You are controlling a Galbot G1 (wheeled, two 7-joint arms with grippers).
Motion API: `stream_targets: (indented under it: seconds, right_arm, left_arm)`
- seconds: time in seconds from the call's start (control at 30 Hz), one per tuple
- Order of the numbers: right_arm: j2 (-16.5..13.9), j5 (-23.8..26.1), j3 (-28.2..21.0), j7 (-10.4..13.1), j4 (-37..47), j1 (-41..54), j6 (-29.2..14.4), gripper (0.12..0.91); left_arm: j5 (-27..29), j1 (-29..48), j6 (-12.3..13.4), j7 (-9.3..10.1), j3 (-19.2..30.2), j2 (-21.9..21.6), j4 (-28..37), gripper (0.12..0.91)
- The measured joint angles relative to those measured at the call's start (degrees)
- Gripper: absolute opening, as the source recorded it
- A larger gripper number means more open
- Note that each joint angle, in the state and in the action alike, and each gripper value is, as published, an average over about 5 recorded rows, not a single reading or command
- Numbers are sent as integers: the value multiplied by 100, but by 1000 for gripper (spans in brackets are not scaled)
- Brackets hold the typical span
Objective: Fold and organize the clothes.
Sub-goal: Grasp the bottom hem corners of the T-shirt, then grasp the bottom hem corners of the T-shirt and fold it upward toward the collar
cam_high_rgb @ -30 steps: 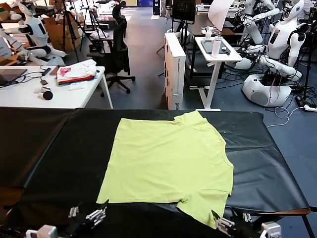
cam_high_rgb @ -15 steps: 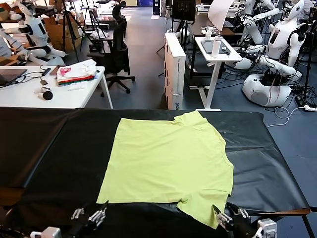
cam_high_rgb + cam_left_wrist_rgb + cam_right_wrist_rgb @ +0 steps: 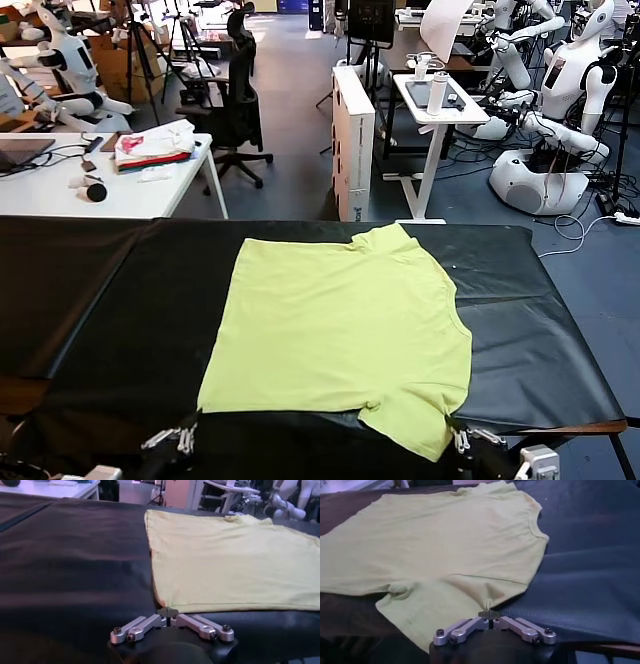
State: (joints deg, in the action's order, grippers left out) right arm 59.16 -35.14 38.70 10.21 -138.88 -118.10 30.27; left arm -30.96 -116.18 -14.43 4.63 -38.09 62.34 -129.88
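A lime-green T-shirt [image 3: 340, 335] lies spread flat on the black table cover [image 3: 100, 310], in the middle of the surface and reaching close to its near edge, with the collar toward the right side and one sleeve pointing to the far edge.

From the head camera both grippers are visible at the near edge. The left gripper [image 3: 183, 437] sits at the shirt's near left corner and the right gripper [image 3: 460, 438] at the tip of the near sleeve, their fingers closed on the cloth.

The wrist cameras confirm it. The left wrist view shows the left gripper [image 3: 167, 613] with its fingertips pressed together on the shirt's hem corner [image 3: 165, 606], the cloth drawn into a small point there. The right wrist view shows the right gripper [image 3: 489, 614] pinching the sleeve's edge [image 3: 487, 604], with a slight pucker in the cloth.

The head camera shows what lies beyond: a white desk [image 3: 60, 195] carrying a pile of white and red cloth [image 3: 152, 147], an office chair [image 3: 236, 85] and other white robots [image 3: 560, 110].
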Motion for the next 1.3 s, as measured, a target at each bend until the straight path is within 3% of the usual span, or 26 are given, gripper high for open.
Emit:
stream_targets:
  seconds: [0.23,0.47,0.73,1.3]
  right_arm:
    - [-11,-83,60,19,-126,-108,-6,138]
    - [-18,-264,155,-163,-75,197,-393,138]
    - [-205,-352,-14,-279,429,1250,-520,138]
    - [-244,-403,-612,-239,1828,3134,-478,138]
  left_arm:
    - [0,-419,157,29,-233,-17,-210,147]
    - [-7,-696,416,166,-433,6,-292,147]
    - [-521,-269,836,49,-277,230,-247,147]
    - [-560,1726,606,73,154,314,652,147]
